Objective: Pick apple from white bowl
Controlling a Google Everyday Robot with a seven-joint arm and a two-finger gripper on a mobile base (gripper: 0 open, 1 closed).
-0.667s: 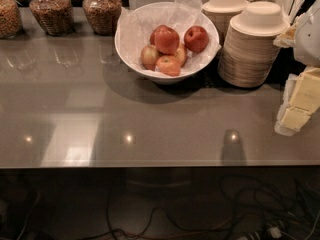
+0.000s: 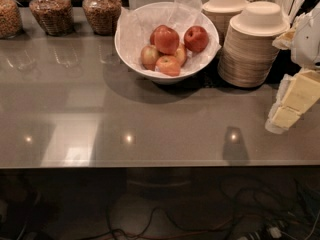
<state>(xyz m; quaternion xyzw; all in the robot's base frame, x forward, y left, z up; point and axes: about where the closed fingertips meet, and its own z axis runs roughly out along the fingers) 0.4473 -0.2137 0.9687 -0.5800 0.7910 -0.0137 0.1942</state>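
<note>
Three glass jars [image 2: 49, 11] of brown dry goods line the far left edge of a glossy grey table [image 2: 150, 124], the leftmost one cut off by the frame. In front of them the tabletop runs bare all the way to its near edge, reflecting ceiling lights, and this broad open strip reaches across the full width of the view.

The white bowl [image 2: 125, 49] stands at the back centre of the table, upright with its mouth facing up, round and so without a long axis. Crinkled white tissue paper [image 2: 192, 4] lines it and rises past the far rim. Inside lies a heap of red-and-yellow apples; the topmost apple [image 2: 166, 39] rests on the others, with another apple [image 2: 196, 38] just beside it to the right. The fruits are roundish; which way their stems point cannot be told.

Just right of the bowl, nearly touching it, stand two stacks of beige disposable bowls [image 2: 252, 44], upside down, with white utensils [image 2: 282, 1] bunched behind them.

At the far right edge, the robot's cream-coloured gripper [image 2: 292, 104] hangs over the table, higher than and well apart from the white bowl, with the bowl stacks between them. It is wide open. Dark cables [image 2: 165, 219] trail on the floor below the table's front edge.
</note>
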